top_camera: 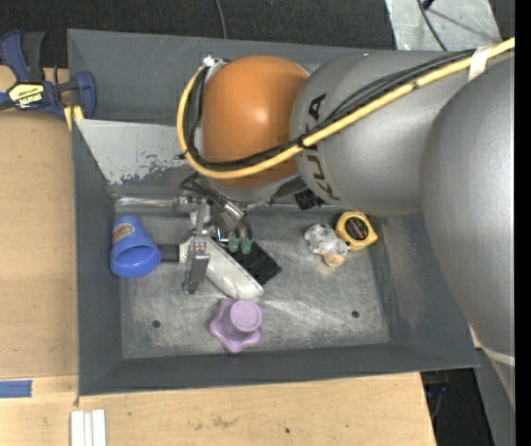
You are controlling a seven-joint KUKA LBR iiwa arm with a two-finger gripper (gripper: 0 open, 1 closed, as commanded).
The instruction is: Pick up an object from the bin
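The arm (395, 128) is reaching in from the view's right, its orange cover (247, 119) and a yellow cable (238, 167) sitting directly above the pincer (196, 263); the pincer is hanging low over the floor of the bin (94, 295), left of the bin's middle; whether it is spread or pressed together cannot be told, since its metal parts are overlapping one another and the things beneath.

A white block (233, 275) is lying just beside the pincer on the view's right, slanting down and away from it; block and pincer are looking as if they are touching, though whether the block is being pinched cannot be told; this is the thing nearest the pincer.

A black slab (264, 264) is lying against the block's far side, a little further right of the pincer; a purple knob (236, 324) is sitting below the pincer and slightly right, close to the block's lower end; a blue cup (134, 249) is lying on its side just left of the pincer, its mouth facing the view's lower left.

Well to the right of the pincer a yellow tape measure (356, 230) is resting by the arm; a small clear lump (322, 241) is lying just beside it, on the pincer's side.
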